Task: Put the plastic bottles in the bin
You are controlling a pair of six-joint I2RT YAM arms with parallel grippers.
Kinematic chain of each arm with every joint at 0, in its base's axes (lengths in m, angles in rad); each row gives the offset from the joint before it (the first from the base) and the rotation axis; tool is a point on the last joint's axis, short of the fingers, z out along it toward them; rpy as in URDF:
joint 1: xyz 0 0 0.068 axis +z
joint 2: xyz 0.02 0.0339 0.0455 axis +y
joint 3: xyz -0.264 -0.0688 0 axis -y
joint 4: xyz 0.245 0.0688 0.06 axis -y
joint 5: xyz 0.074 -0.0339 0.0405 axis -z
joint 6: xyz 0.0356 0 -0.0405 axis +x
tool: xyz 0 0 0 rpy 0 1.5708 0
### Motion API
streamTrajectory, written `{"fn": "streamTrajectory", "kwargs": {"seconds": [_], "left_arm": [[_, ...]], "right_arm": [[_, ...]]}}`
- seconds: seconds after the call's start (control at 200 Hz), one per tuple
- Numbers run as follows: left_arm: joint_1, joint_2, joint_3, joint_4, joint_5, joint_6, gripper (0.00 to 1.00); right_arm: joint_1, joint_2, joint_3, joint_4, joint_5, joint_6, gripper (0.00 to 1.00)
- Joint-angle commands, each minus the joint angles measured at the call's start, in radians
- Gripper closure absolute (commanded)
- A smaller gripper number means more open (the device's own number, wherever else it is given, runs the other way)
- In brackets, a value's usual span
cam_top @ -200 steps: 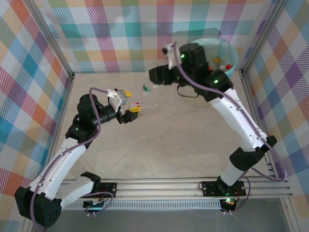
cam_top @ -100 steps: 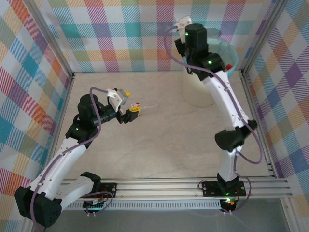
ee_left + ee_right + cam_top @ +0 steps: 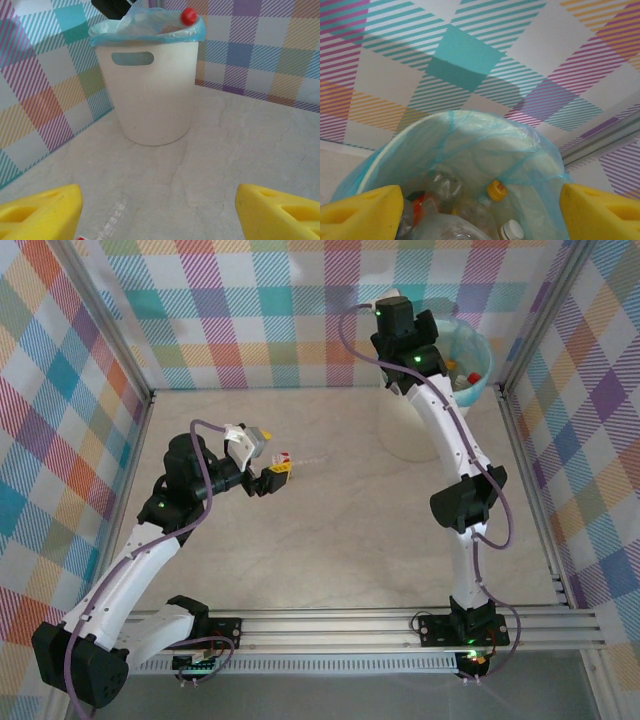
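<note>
Right gripper [image 3: 480, 212] over round white bin with pale blue bag liner [image 3: 470, 116], table's [image 3: 350, 540] far right corner. Jaws wide, empty; plastic bottles [image 3: 445, 187] inside. Left gripper [image 3: 159, 212], jaws wide, high above a small clear plastic bottle [image 3: 303, 459] lying left of table centre — straddle its body squarely before closing.

The right gripper [image 3: 480, 212] has swung from mid-table to above the bin [image 3: 450, 114]; its jaws, formerly clamping a bottle, now gape empty.
</note>
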Motion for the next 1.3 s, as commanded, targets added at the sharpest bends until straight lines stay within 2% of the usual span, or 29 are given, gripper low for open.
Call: {"fn": "streamTrajectory", "kwargs": {"seconds": [0.0,0.225,0.39,0.6,0.785,1.02,1.18,1.3], "left_arm": [[-0.013,0.004,0.019,-0.008,-0.006,0.009,0.20],[-0.013,0.018,0.020,-0.010,-0.001,0.004,0.20],[-0.013,0.027,0.031,-0.030,-0.013,0.004,0.19],[-0.017,0.025,0.030,-0.042,-0.059,0.006,0.19],[-0.017,0.050,0.036,-0.052,-0.067,0.007,0.18],[-0.017,0.061,0.040,-0.076,-0.102,0.026,0.18],[-0.017,0.038,0.036,-0.089,-0.135,0.061,0.18],[-0.017,0.017,0.029,-0.083,-0.196,0.062,0.16]], "right_arm": [[0.002,-0.053,-0.002,-0.021,0.023,0.039,0.18],[-0.006,-0.071,-0.006,-0.108,-0.009,0.130,0.26],[-0.006,-0.090,-0.015,-0.215,-0.066,0.242,0.27],[-0.008,-0.148,-0.120,-0.278,-0.161,0.329,0.22],[-0.037,-0.174,-0.180,-0.305,-0.241,0.388,0.22],[-0.058,-0.175,-0.135,-0.327,-0.343,0.426,0.21],[-0.057,-0.188,-0.027,-0.363,-0.413,0.448,0.14],[-0.058,-0.254,-0.036,-0.352,-0.477,0.466,0.11]]}}
